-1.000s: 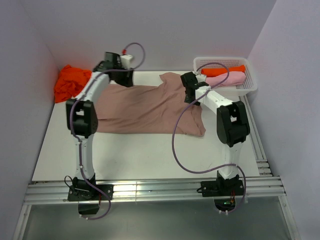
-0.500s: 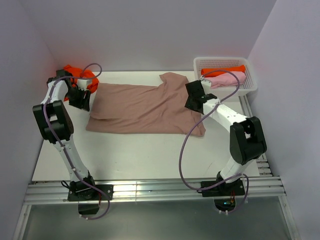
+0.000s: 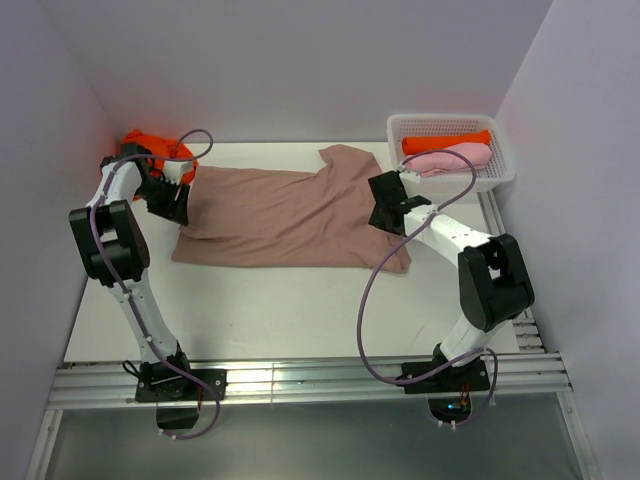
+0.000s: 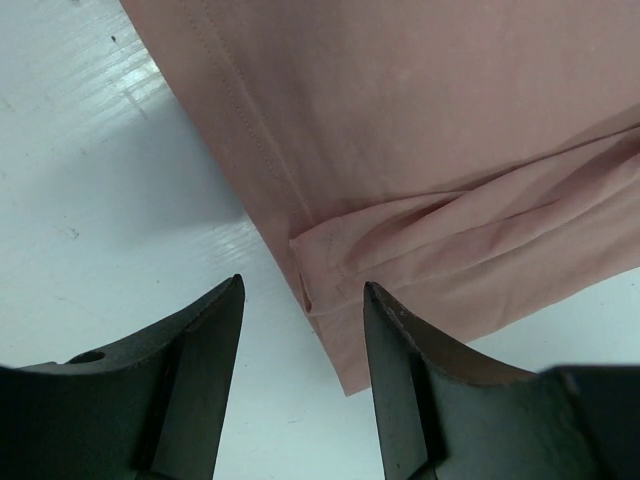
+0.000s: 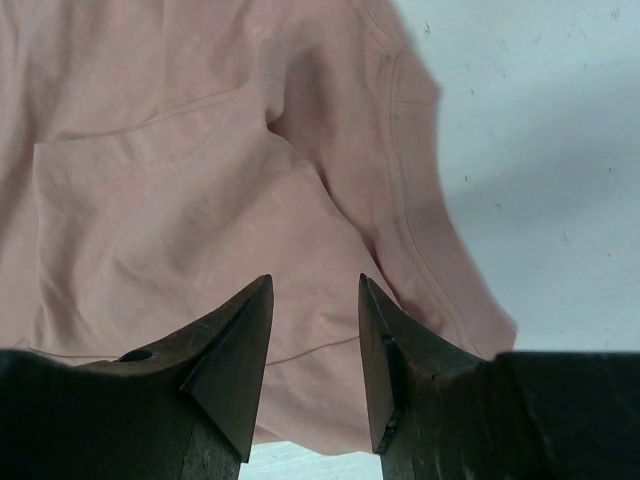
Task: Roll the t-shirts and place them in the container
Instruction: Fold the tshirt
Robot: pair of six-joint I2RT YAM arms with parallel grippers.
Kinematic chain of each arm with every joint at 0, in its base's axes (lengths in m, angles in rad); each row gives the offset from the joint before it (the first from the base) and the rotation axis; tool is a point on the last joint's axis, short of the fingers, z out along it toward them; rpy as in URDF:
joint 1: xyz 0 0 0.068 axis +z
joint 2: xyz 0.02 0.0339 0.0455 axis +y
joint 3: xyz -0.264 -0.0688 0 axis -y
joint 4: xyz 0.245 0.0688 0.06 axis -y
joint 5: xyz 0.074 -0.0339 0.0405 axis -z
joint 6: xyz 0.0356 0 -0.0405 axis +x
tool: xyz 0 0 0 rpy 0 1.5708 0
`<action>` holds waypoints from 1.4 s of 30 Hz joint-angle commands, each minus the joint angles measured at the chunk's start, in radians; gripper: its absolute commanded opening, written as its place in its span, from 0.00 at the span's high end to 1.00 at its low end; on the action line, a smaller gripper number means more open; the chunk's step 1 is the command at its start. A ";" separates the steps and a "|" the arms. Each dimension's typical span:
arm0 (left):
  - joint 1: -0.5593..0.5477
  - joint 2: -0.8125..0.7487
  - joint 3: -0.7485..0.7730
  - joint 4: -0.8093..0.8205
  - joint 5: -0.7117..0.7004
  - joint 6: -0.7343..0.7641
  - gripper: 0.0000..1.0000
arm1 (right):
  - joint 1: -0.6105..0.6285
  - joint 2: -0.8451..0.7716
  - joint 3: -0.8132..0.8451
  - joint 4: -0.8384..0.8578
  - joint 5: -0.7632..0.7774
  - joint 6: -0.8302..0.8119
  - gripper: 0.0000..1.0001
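Dusty pinkish-brown t-shirt [image 3: 290,215] is seen spread flat across the middle of the counter [image 3: 280,310]. Left end effector [image 4: 302,284] is held spread over its hem corner, right end effector [image 5: 315,280] spread over the sleeve end; nothing is pinched by either. An orange t-shirt [image 3: 447,142] and a light pink t-shirt [image 3: 452,158] are noted in the white basket [image 3: 505,178], and a crumpled orange t-shirt [image 3: 140,148] at far left.

Dusty pinkish-brown soft cloth t-shirt [image 3: 280,215] spread flat on white table [image 3: 250,300], a few creases. Bright orange cloth shirt [image 3: 133,142] crumpled at far-left corner. Rolled orange shirt [image 3: 445,141] and rolled light pink shirt [image 3: 452,158] touching, inside white mesh basket [image 3: 504,172].
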 commanded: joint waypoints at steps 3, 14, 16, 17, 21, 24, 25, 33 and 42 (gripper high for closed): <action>0.003 -0.004 0.004 -0.022 0.063 0.034 0.44 | 0.003 -0.063 -0.009 0.012 0.026 0.015 0.53; 0.002 0.018 0.008 -0.044 0.080 0.049 0.48 | 0.004 -0.066 -0.020 0.005 0.025 0.026 0.53; 0.002 0.018 0.008 -0.041 0.080 0.048 0.50 | 0.006 -0.065 -0.024 0.005 0.025 0.027 0.54; 0.003 0.019 0.009 -0.044 0.086 0.049 0.51 | 0.004 -0.066 -0.027 0.008 0.025 0.030 0.54; 0.002 0.033 0.021 -0.056 0.087 0.052 0.56 | 0.004 -0.062 -0.032 0.006 0.022 0.033 0.54; 0.002 0.036 0.021 -0.054 0.087 0.052 0.58 | 0.004 -0.072 -0.047 0.012 0.017 0.035 0.54; 0.003 0.037 0.024 -0.056 0.087 0.054 0.58 | 0.004 -0.074 -0.050 0.014 0.016 0.035 0.54; 0.002 0.051 0.041 -0.071 0.098 0.055 0.69 | 0.006 -0.092 -0.084 0.026 -0.006 0.037 0.54; 0.002 0.054 0.080 -0.074 0.118 0.031 0.91 | 0.004 -0.059 -0.099 0.029 -0.020 0.038 0.53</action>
